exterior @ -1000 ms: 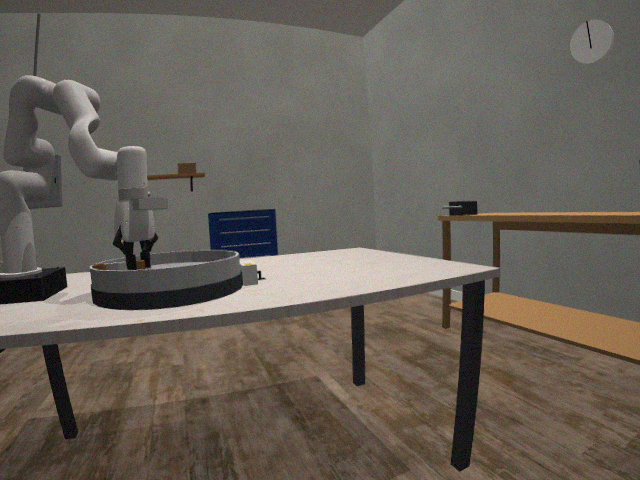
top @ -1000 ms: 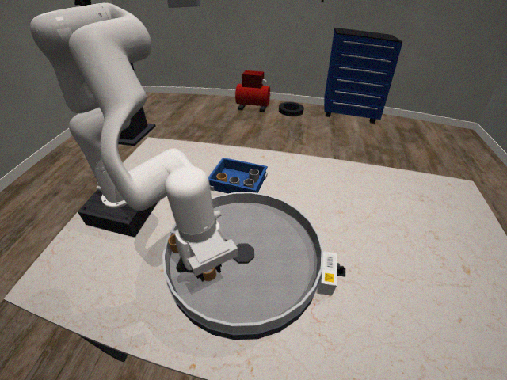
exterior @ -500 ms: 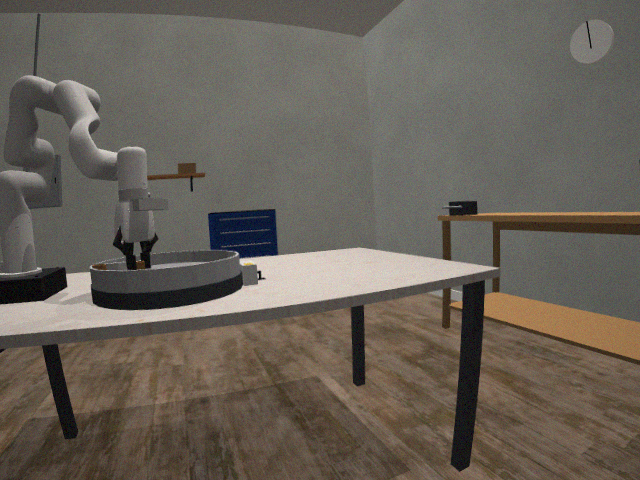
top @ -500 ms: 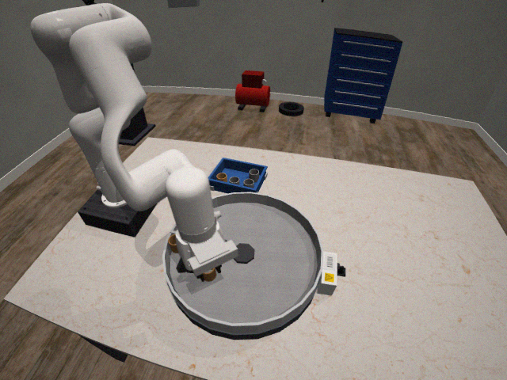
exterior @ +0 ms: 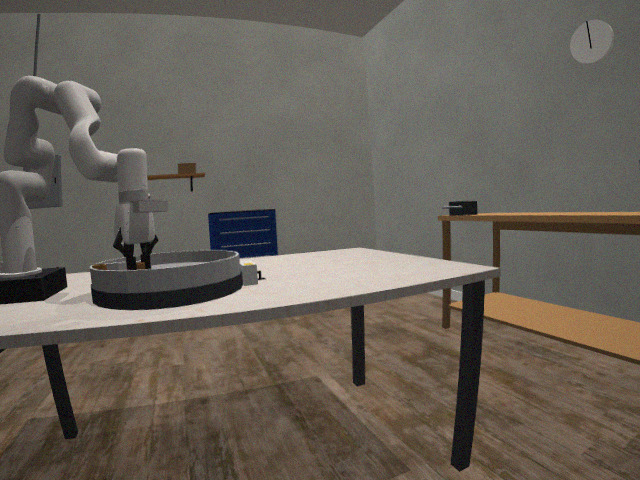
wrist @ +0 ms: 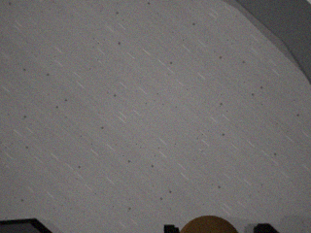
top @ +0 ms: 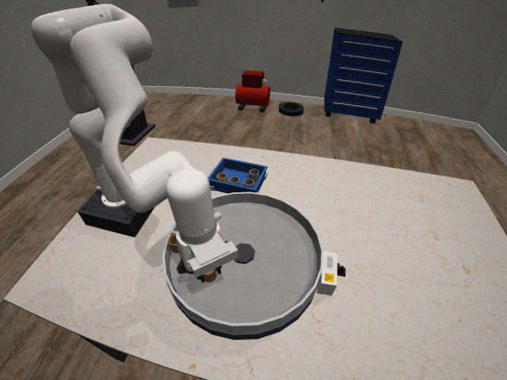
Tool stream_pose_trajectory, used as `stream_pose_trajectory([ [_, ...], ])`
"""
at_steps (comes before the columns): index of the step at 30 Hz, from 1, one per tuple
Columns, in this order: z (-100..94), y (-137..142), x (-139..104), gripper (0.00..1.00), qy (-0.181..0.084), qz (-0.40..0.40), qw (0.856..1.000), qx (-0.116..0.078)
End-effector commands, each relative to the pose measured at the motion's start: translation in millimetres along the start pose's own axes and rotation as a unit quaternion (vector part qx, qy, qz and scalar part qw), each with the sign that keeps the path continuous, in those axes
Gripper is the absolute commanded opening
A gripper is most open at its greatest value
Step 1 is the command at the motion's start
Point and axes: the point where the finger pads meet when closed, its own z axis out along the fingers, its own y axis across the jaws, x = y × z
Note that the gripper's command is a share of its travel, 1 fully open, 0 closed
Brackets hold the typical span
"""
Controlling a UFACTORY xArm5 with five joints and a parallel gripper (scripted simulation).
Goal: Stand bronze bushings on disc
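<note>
With the claw (top: 210,274) (exterior: 139,266) (wrist: 218,228) squeezing a bronze bushing (top: 210,275) (exterior: 139,267) (wrist: 209,225), set it straight and flat on the disc (top: 261,286) (exterior: 173,264) (wrist: 146,121), toward the bench's (top: 389,245) (exterior: 310,273) near-left corner from above.
</note>
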Motion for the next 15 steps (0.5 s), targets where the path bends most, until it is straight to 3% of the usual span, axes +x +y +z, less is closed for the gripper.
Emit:
stream_pose_trajectory([
  [1,-1.0,-0.5,1.4,0.0,0.002,0.0,1.0,0.001],
  [14,-1.0,-0.5,1.4,0.0,0.002,0.0,1.0,0.001],
  [15,-1.0,-0.5,1.4,0.49,0.002,0.0,1.0,0.001],
])
